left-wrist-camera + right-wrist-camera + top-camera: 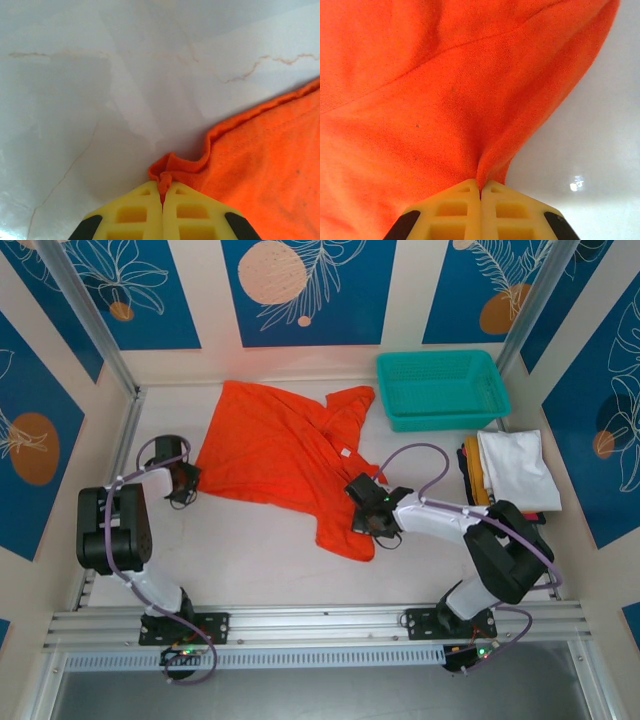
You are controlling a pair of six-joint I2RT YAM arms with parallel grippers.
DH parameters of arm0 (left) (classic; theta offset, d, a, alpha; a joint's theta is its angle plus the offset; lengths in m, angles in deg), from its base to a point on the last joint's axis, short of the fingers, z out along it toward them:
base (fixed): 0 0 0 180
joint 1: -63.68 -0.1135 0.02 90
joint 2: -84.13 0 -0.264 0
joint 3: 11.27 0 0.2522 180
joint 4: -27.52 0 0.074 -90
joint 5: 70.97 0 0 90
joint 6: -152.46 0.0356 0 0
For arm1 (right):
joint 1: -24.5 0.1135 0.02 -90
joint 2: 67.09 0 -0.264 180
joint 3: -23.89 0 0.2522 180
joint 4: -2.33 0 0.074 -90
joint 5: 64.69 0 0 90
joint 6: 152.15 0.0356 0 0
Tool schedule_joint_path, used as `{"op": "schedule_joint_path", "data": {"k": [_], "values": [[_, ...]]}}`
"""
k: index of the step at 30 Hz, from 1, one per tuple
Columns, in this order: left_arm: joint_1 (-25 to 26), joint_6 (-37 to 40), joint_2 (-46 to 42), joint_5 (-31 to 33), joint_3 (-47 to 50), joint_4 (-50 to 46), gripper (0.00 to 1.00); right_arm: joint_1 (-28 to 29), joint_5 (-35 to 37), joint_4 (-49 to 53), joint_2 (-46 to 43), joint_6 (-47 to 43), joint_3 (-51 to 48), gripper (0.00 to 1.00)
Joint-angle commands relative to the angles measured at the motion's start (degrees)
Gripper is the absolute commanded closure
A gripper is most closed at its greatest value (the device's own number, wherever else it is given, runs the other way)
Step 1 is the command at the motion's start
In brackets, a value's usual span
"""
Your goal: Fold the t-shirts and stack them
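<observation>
The left gripper [162, 194] has its ribbed yellow fingers [131, 215] pressed together on a small pucker at the corner hem of the orange shirt [265, 165], at the shirt's left edge. The right gripper [481, 186] is likewise clamped on a pinch of the same cloth, at its near right end. The shirt is a soft, fine knit, rumpled and partly folded over itself on the pale veined table [260, 560], its long axis running diagonally from far left to near right. A small white tag [343, 451] on it is too small to read. The folded shirts [515, 470], white on top, lie stacked at the right, near a teal mesh basket [443, 388].
</observation>
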Motion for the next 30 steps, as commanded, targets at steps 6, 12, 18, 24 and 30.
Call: {"op": "schedule_joint_path", "data": {"k": [6, 12, 18, 24, 30], "values": [[-0.9, 4.0, -12.6, 4.2, 6.3, -2.5, 1.00, 5.1, 14.2, 6.8, -12.4, 2.1, -2.9, 1.00], [-0.5, 5.8, -25.5, 6.9, 11.9, -9.8, 1.00, 12.2, 20.8, 17.3, -21.8, 11.4, -3.8, 1.00], [-0.2, 6.2, -34.6, 9.0, 11.6, -14.4, 1.00, 10.7, 22.4, 14.1, -29.1, 5.5, -2.6, 1.00], [-0.2, 8.2, -29.8, 8.2, 3.1, -15.0, 1.00, -2.3, 13.9, 4.6, -25.7, -8.0, 3.2, 1.00], [-0.3, 10.8, -30.0, 7.9, -0.5, -17.7, 1.00, -4.4, 14.5, 6.3, -26.1, -11.1, 5.0, 1.00]]}}
